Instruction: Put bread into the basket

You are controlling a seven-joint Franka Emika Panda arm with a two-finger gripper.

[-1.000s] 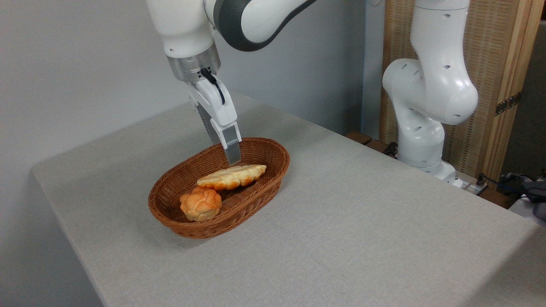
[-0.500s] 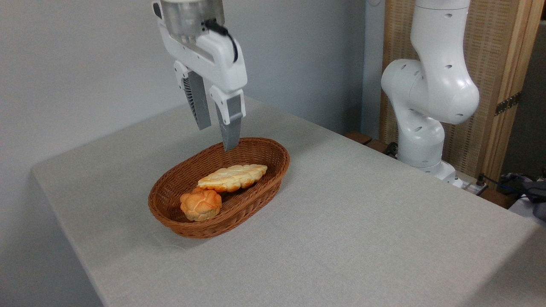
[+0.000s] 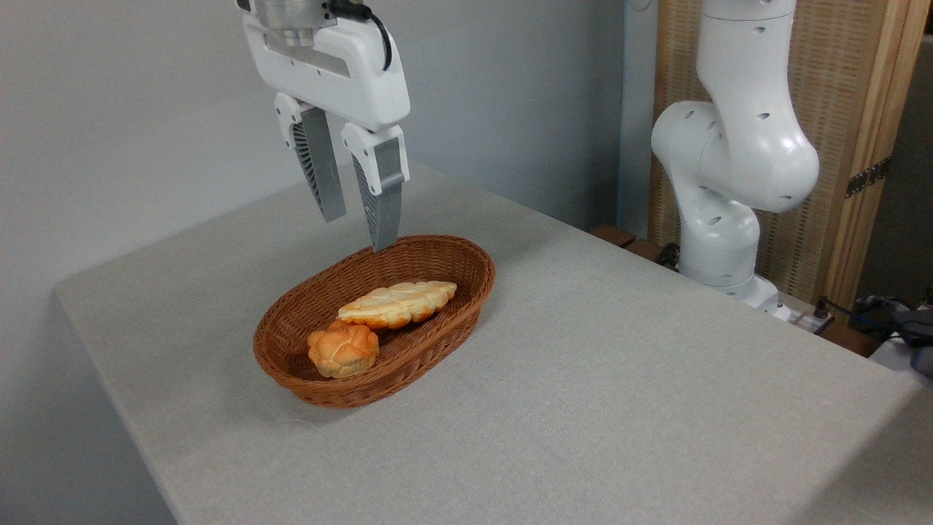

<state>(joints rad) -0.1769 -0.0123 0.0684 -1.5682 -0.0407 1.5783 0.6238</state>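
The long, flat, leaf-shaped braided bread (image 3: 397,303), pale cream with golden-orange edges, is lying inside the oval reddish-brown woven wicker basket (image 3: 466,288) at the centre of the frame, its right tip leaning toward the far right wall and its left end sitting just beside a small round orange knotted bun (image 3: 342,349) in the near left of the basket. By the look of it the placing is done, so little is left to spoil. The white two-finger end effector (image 3: 356,221) is hanging in the upper left of the frame above the basket's far rim, its fingers fully open and gripping nothing. The nearer fingertip is appearing well above the braided rim; only a long downward slip could be catching that rim and dragging or tipping the light basket across the grey cloth-covered surface (image 3: 619,379), possibly rolling the loaf out.
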